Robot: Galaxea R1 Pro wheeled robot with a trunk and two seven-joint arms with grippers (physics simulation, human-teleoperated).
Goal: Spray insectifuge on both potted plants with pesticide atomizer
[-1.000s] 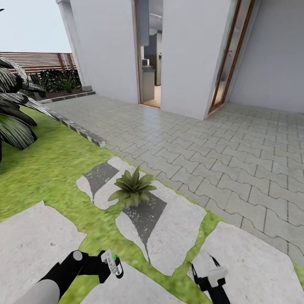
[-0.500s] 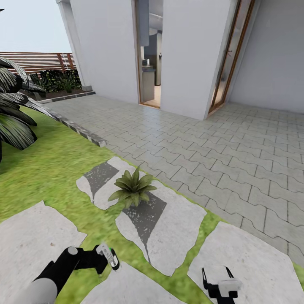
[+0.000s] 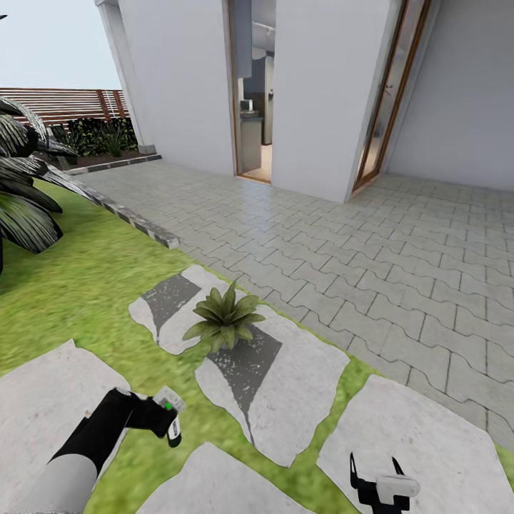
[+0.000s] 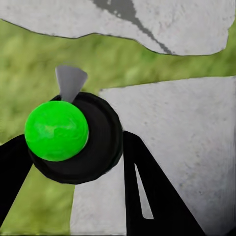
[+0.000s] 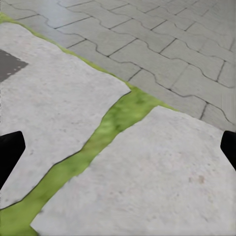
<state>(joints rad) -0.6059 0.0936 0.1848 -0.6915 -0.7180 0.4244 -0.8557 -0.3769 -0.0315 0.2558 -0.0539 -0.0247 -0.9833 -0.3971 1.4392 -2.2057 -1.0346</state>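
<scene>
On the lawn at the edge of the paved patio, the left gripper (image 3: pixel 168 417) is clamped on the pesticide atomizer (image 3: pixel 170 408), whose dark body and green spot show just past the black wrist in the head view. In the left wrist view the same atomizer (image 4: pixel 73 135) sits squeezed between the 2 black fingers (image 4: pixel 152 196), a bright green cap on a dark round body and a pale grey nozzle jutting beyond it over grass and a stepping stone (image 4: pixel 187 142). The relation that counts is this: 1 potted plant (image 3: pixel 225 318) stands ahead and to the right of the atomizer, well apart from it, its rosette rooted at the gap between 2 stones. The left arm is plainly the nearer one. Which way the nozzle faces relative to the plant cannot be told for certain, so the aim probably needs a turn rightward and forward before any spraying. The right gripper (image 3: pixel 375 471) hangs low at the frame's bottom over another stone, its fingers spread wide with nothing between them; the right wrist view confirms this, with bare stone and a grass seam between the 2 dark tips. Open ground surrounds the plant on all sides: grass to the left, flat stone (image 3: pixel 285 400) in front, patio paving (image 3: pixel 371 264) beyond. A dark palm frond (image 3: pixel 25 207) overhangs the far left but is well clear of the reach.
</scene>
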